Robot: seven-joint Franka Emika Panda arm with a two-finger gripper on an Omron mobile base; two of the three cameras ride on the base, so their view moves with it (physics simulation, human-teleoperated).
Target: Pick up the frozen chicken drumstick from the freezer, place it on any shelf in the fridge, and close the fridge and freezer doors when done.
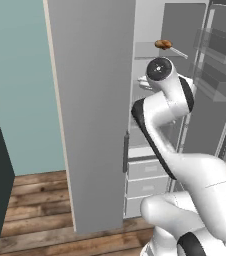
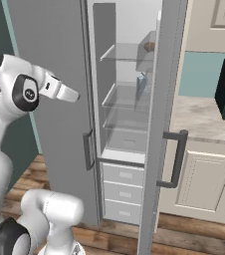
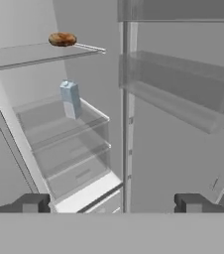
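My claw [image 3: 112,202] is spread wide and holds nothing; its two dark tips stand far apart at the bottom of the hand view, with bare air between them. The claw looks into the fridge [image 3: 59,144] from outside it.

Nearest to me stands the freezer door [image 1: 92,110], a plain grey slab. From the left base view it looks closed or nearly so, but I cannot tell whether it has latched. If it hangs ajar, I judge the task unfinished however well the rest goes.

Next comes the fridge door [image 2: 159,124], swung wide open, its bar handle [image 2: 176,159] facing the counter side and its clear bins [image 3: 178,89] just off my right tip. My risk here is that my forearm sits between the two doors; a careless swing to reach that handle could clip the door edge or the bins.

Farther in, a pale blue carton [image 3: 70,99] stands upright on a middle glass shelf [image 3: 59,121].

Farthest and highest, the frozen chicken drumstick [image 3: 62,38] lies on the top glass shelf [image 3: 29,53], close to the front edge. Slamming the door hard could, I judge, jolt it off that lip.
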